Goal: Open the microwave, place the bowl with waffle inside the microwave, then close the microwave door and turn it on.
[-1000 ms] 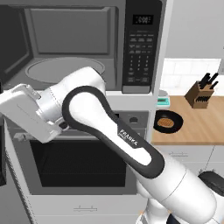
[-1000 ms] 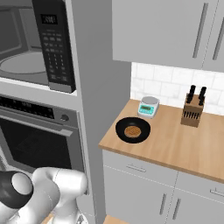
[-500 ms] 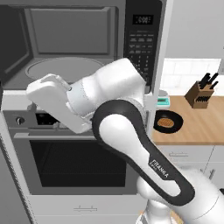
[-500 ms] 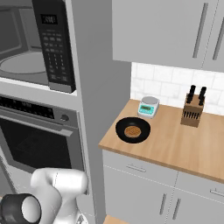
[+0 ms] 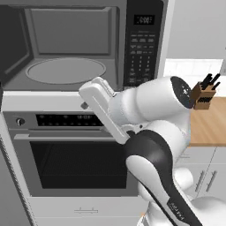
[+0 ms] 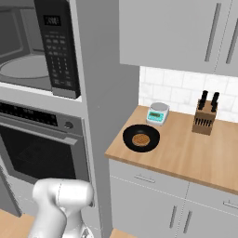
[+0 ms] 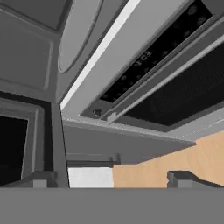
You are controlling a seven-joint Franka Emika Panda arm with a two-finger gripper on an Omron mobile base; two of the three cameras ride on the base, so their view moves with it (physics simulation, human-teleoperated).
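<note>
Grey and bare, the cavity of the microwave [image 5: 66, 48] stood open in front of me, its round glass turntable [image 5: 66, 70] lying flat on the cavity floor. The microwave door [image 7: 26, 144] was swung wide to the left of the cavity; I could see its inner face at the lower left of my hand view. To the right of the cavity sat the dark keypad panel [image 6: 60, 51] with its small display [image 5: 144, 19] at the top. Directly below the microwave was the oven [image 6: 37, 144], with its horizontal bar handle [image 5: 66, 137]. My jaws [image 7: 111, 178] stood wide apart with nothing between them, the two fingertips [image 7: 183, 178] low in the hand view, which looked at the oven's control strip. The bowl with waffle [image 6: 141, 138] rested on the wooden counter [image 6: 186, 158], well to the right of the microwave and apart from the arm. Just beyond the bowl was a small kitchen scale [image 6: 157, 113], and further right of it a knife block [image 6: 205, 118].
</note>
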